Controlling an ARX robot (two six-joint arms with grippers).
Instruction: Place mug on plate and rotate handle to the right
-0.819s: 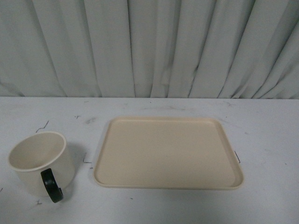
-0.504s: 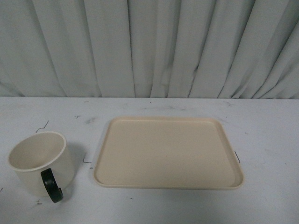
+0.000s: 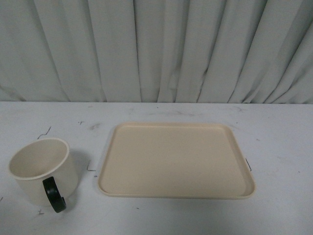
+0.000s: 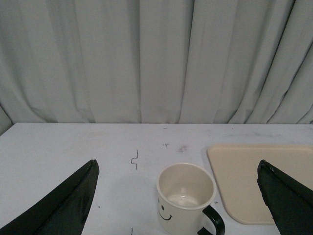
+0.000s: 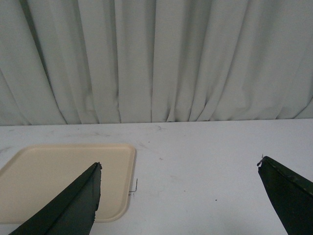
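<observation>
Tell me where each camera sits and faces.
Front view: on the body, facing table and curtain; mug and plate, no arms.
Left wrist view: on left arm, facing mug; open left tool frames it.
Right wrist view: on right arm, facing plate's end; open right tool shows.
All three share the plate.

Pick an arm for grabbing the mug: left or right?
Left. The mug sits on the robot's left, beside the plate, and in the left wrist view it shows right between the fingers of the open left gripper. The right gripper sees only plate and table, no mug.
</observation>
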